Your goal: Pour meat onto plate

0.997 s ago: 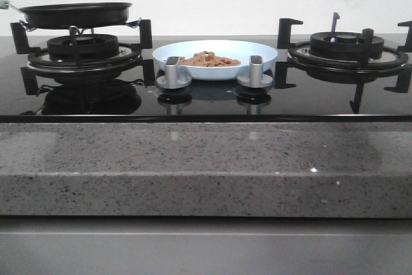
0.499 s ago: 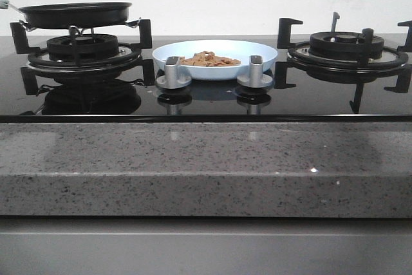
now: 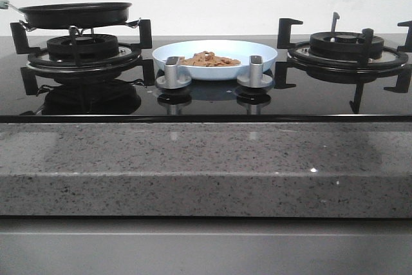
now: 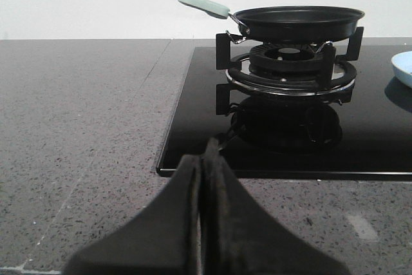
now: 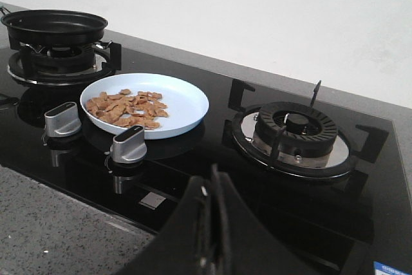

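No movement since a second ago. Black glass hob [image 3: 206,98] set in the speckled stone counter [image 3: 206,165]. Left of the plate [image 3: 215,58], black frying pan [image 3: 75,14] on the left burner grate [image 3: 82,53]; right of the plate, bare right burner [image 3: 347,49]. Meat [image 3: 209,60] heaped on the plate (orange-brown pieces). In front of the plate, two silver knobs [image 3: 172,73]. Left gripper [image 4: 201,178] pressed closed, empty; right gripper [image 5: 211,214] likewise closed, empty.
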